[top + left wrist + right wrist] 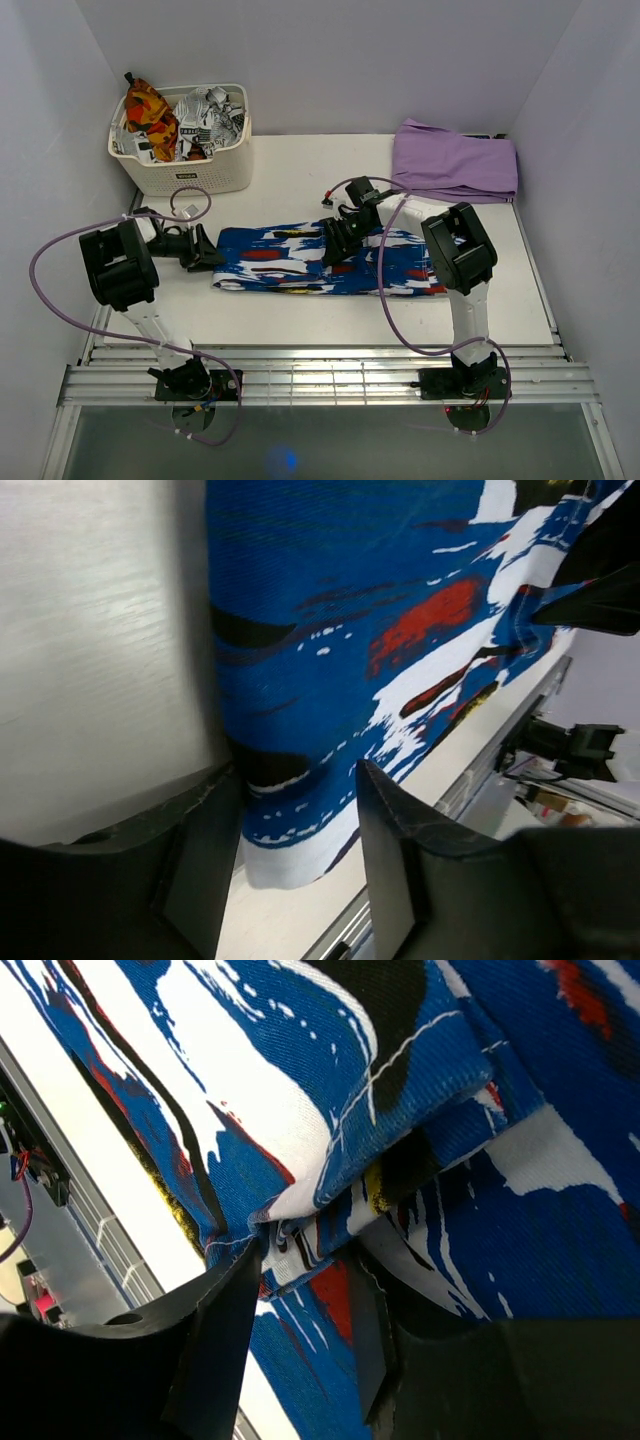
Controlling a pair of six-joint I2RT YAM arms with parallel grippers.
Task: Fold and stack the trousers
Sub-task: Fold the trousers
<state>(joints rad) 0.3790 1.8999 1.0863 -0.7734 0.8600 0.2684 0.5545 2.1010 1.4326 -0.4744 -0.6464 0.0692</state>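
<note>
The trousers (330, 262) lie in a long folded strip across the middle of the white counter (300, 325), and we see the right tool (335, 245) pinching a bunched fold of them near the strip's middle. The left tool (207, 252) sits at the strip's left end with its fingers (395, 850) spread, the cloth's edge lying between them. A lilac garment (455, 162) lies at the far right corner.

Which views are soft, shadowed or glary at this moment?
Top external: sharp and evenly lit, with one blue glare spot on the near strip. Left wrist: table smeared, left tool dark. Right wrist: trousers crisp, right tool dark and soft.
</note>
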